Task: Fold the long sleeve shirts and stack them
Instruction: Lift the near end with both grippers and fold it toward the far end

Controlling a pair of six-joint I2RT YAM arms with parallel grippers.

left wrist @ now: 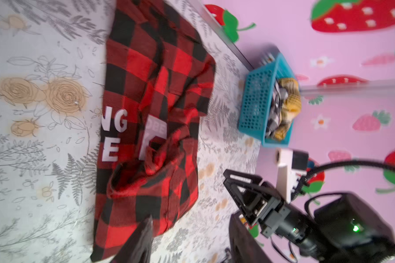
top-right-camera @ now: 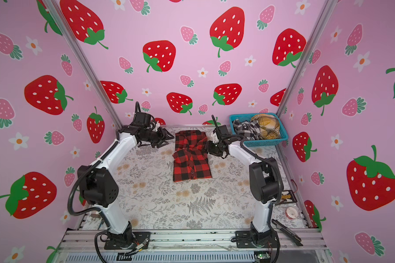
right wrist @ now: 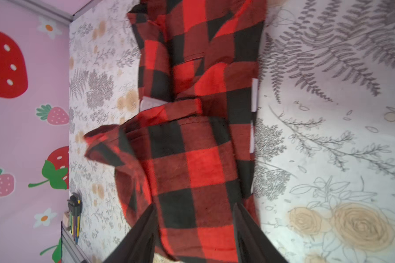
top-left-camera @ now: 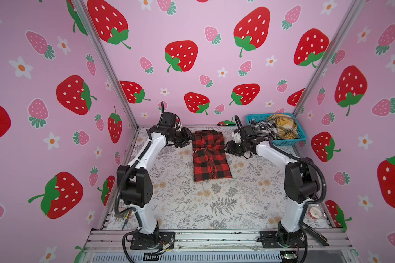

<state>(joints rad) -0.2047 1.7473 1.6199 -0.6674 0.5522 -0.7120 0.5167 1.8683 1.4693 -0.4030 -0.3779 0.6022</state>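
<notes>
One of the long sleeve shirts, a red-and-black check shirt [top-left-camera: 211, 157] [top-right-camera: 192, 157], lies partly folded and rumpled at the back middle of the floral table. White block letters [left wrist: 111, 136] show on it in the left wrist view. My left gripper [top-left-camera: 187, 137] [top-right-camera: 167, 139] [left wrist: 191, 216] hangs open just left of the shirt's far part, with bare table between its fingers. My right gripper [top-left-camera: 228, 148] [top-right-camera: 208, 148] [right wrist: 196, 206] is open at the shirt's right edge. Its fingers stand wide apart over the check cloth [right wrist: 192, 136].
A teal basket [top-left-camera: 276, 142] [top-right-camera: 260, 143] [left wrist: 255, 102] at the back right corner holds a yellow plaid garment [top-left-camera: 283, 124] and a black-and-white plaid one [top-left-camera: 263, 128]. A tape roll [top-left-camera: 314, 213] lies at the front right. Hand tools [right wrist: 74, 214] sit by the left rail. Pink walls close three sides.
</notes>
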